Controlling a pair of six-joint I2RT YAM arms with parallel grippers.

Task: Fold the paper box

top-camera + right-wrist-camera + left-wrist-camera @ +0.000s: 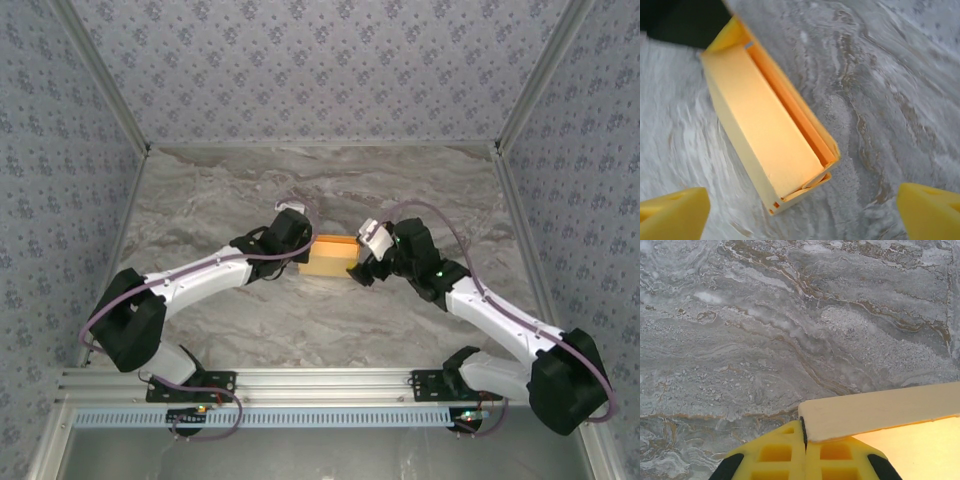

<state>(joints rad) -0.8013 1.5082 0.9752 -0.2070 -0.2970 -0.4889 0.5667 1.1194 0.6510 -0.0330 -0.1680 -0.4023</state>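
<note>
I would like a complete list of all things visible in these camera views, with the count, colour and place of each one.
yellow-orange paperboard paper box: one, yellow-orange, held up above the middle of the table between the two grippers
marble-patterned table: one, grey with brown veins, under everything
patterned walls: three, blue-grey floral print, at the left, back and right of the table
metal rail: one, silver, along the near edge
left arm: one, white and black with a purple cable, reaching in from the left
right arm: one, same colours, reaching in from the right
left gripper: one, yellow fingers, shut on one end of the box
right gripper: one, yellow fingers, open at the other end
</note>
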